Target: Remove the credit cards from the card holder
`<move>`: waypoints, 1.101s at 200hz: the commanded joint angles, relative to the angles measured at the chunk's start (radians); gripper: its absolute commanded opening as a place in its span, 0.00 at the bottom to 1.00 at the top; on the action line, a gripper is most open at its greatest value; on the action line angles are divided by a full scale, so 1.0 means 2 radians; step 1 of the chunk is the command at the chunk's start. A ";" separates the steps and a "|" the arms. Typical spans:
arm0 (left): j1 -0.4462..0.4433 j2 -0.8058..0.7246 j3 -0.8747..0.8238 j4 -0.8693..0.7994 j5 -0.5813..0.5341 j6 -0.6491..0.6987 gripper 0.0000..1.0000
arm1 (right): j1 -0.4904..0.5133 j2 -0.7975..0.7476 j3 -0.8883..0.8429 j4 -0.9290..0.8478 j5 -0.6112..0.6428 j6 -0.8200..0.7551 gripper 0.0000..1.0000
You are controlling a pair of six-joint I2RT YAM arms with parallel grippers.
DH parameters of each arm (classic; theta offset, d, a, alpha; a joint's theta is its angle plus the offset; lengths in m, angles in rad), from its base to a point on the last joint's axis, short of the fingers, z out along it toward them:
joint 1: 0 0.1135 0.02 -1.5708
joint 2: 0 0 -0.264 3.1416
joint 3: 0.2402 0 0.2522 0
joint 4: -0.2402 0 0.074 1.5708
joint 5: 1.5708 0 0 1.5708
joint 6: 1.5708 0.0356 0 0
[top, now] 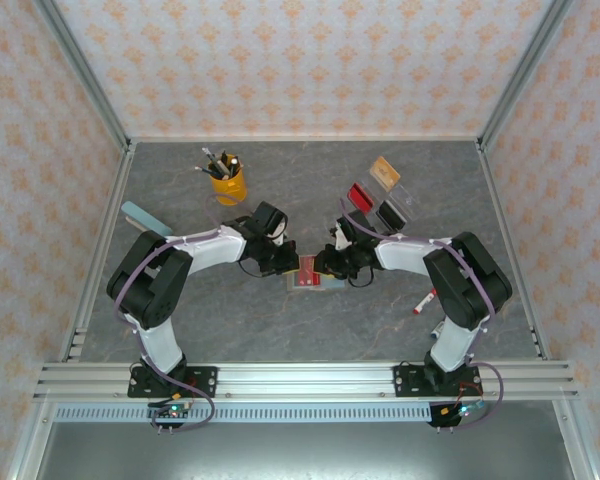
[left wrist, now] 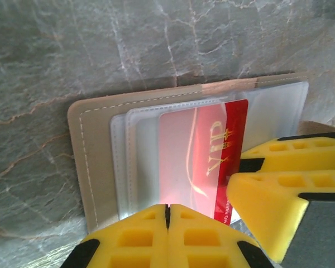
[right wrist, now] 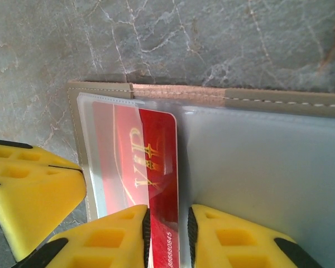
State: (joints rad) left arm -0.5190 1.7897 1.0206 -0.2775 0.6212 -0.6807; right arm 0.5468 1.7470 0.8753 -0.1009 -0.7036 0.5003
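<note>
Top external view puts the card holder (top: 307, 276) open and flat at the middle of the worktop (top: 250, 330), between the two arms, which reach in from left and right to meet over it. Some clear-lidded cases lie at the back, right of centre. One red VIP card (right wrist: 159, 167) sits in the holder, partly out of its clear sleeve (right wrist: 109, 145), its bare end toward the holder's fold. The left claw (left wrist: 167, 215) is closed tight, tips together and pressed onto the near edge of the sleeved leaf. I judge this pins the holder so it does not drag along with the card. The right claw (right wrist: 167, 223) stands a little open, one fingertip on each side of the card's bare strip, touching it or just beside it. Whether it actually clamps the card I cannot tell.
</note>
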 commanded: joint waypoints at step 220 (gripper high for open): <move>-0.002 -0.003 0.059 -0.085 -0.053 0.028 0.32 | -0.012 -0.171 -0.033 -0.111 0.145 -0.024 0.00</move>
State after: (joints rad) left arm -0.5194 1.8351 1.0977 -0.3820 0.5636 -0.6300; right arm 0.5266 1.5047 0.8089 -0.2363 -0.4847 0.5007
